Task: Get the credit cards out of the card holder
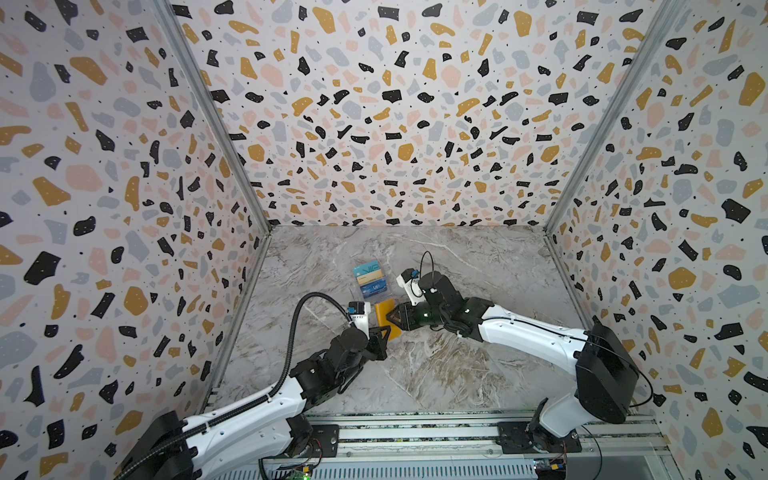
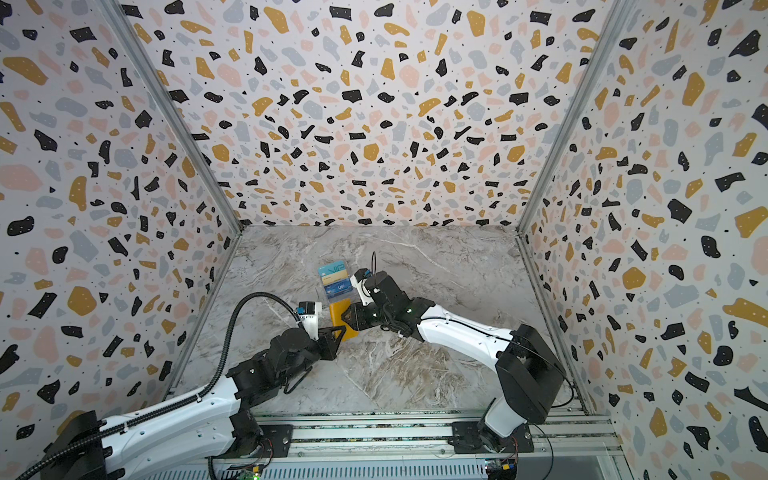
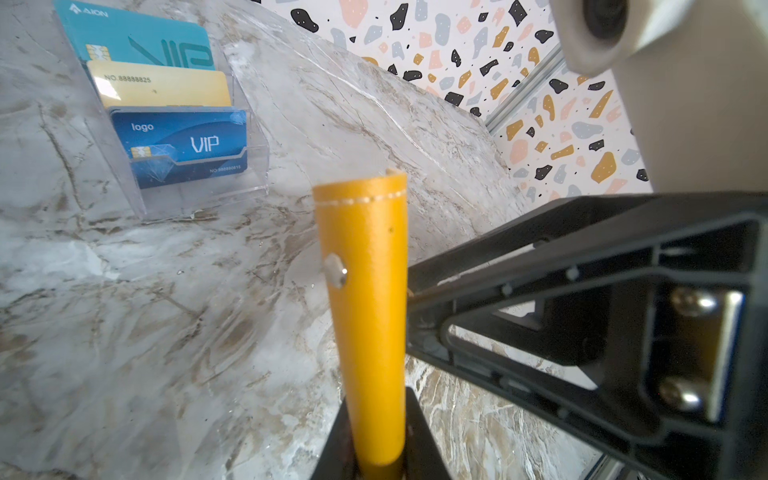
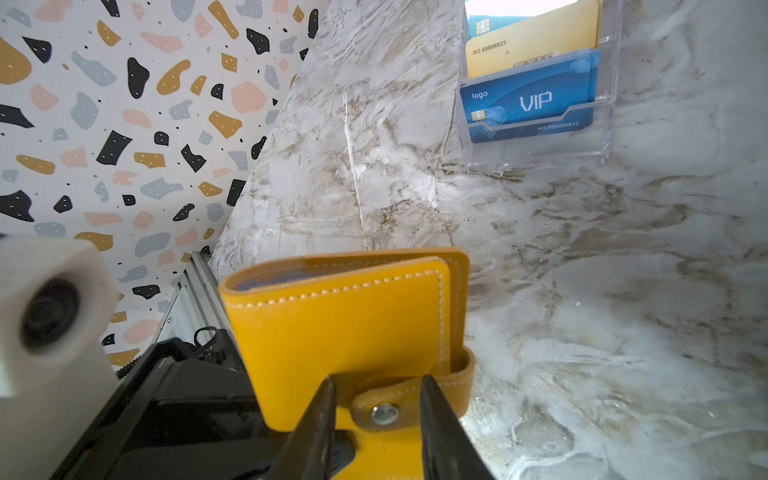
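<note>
One wallet [image 4: 345, 324], insides hidden, is clamped by the left gripper [image 3: 376, 449] and straddled by the right gripper's [image 4: 376, 386] parted jaws; three cards [image 3: 166, 91] stand farther off.

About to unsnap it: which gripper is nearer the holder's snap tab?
Right. The right gripper has its jaws either side of the snap tab; the left gripper clamps the card holder away from it.

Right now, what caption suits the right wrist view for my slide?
Right gripper, jaws open, straddles the snap tab of the closed yellow card holder; clear box beyond.
</note>
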Available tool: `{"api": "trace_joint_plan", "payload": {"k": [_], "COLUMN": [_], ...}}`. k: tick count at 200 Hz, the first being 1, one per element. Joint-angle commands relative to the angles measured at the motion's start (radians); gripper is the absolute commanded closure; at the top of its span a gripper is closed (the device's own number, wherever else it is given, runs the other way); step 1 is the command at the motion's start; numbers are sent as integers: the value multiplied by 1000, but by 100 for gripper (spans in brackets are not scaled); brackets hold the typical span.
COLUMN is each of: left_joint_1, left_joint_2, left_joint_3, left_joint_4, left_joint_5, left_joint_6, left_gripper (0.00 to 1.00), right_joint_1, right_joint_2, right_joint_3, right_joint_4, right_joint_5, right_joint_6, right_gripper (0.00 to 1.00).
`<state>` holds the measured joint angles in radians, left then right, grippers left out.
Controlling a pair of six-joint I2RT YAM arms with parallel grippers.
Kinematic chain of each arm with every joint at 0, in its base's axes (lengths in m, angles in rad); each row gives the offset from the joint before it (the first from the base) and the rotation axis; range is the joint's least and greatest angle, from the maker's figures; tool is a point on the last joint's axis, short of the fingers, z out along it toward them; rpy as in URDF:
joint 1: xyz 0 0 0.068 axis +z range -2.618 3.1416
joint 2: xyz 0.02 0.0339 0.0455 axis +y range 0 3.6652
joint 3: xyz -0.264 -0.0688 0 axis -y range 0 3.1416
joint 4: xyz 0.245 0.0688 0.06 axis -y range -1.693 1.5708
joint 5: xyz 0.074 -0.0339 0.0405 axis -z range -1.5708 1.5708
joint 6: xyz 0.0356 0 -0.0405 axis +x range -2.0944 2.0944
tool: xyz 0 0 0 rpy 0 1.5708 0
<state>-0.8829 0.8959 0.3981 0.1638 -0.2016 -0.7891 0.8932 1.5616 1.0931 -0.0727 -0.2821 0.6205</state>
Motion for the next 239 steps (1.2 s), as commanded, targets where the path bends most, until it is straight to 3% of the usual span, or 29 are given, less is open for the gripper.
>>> {"api": "trace_joint_plan", "payload": {"k": [1, 118, 178, 239], "left_joint_1": [-13, -13, 1, 44], "left_joint_2": [-35, -32, -30, -29], "left_joint_3": [21, 20, 18, 33], "left_joint_4": [210, 197, 191, 157], "left_joint_5": [47, 45, 72, 146], "left_joint_6": [-7, -3, -11, 6], "left_gripper": [100, 100, 100, 100], "right_joint_1": [4, 3, -11, -96], "right_joint_2": [-11, -69, -112, -193], "right_joint_3": [-23, -75, -96, -152], "right_joint_4": [-18, 16, 25, -9], "right_joint_5": [-1, 13, 17, 11], "right_joint_6": [-2, 7, -5, -28], "right_gripper": [69, 93, 93, 92]}}
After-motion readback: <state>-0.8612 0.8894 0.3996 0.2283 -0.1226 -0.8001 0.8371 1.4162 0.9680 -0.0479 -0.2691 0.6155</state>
